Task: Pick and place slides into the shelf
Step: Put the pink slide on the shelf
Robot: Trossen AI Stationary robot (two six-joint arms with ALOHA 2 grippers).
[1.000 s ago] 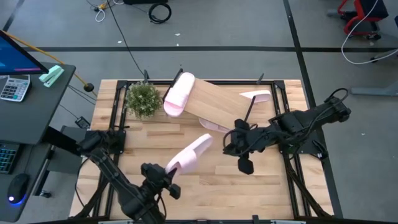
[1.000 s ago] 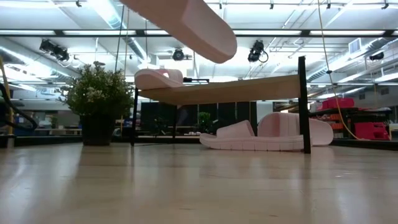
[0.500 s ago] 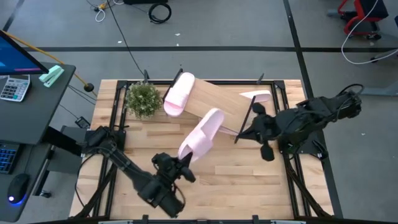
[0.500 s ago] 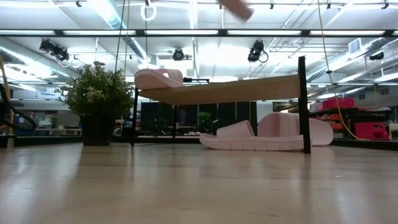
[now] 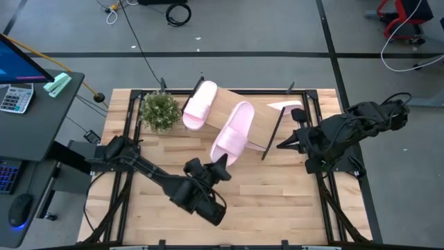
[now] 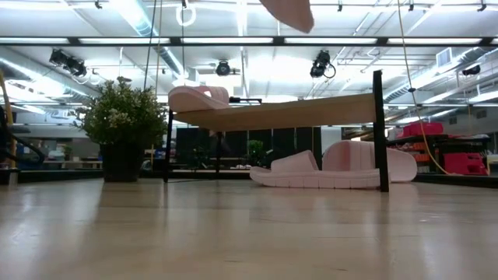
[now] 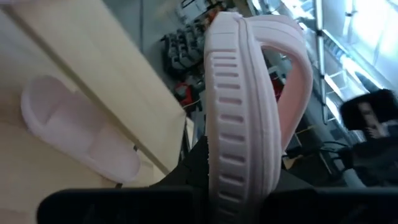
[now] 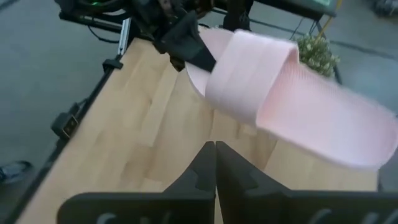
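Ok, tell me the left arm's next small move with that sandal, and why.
Probably lower it onto the bare board beside the first sandal, then open. The left tool holds the pink sandal by its toe, above the shelf in the low view, not resting on it. The right tool waits shut to the side.
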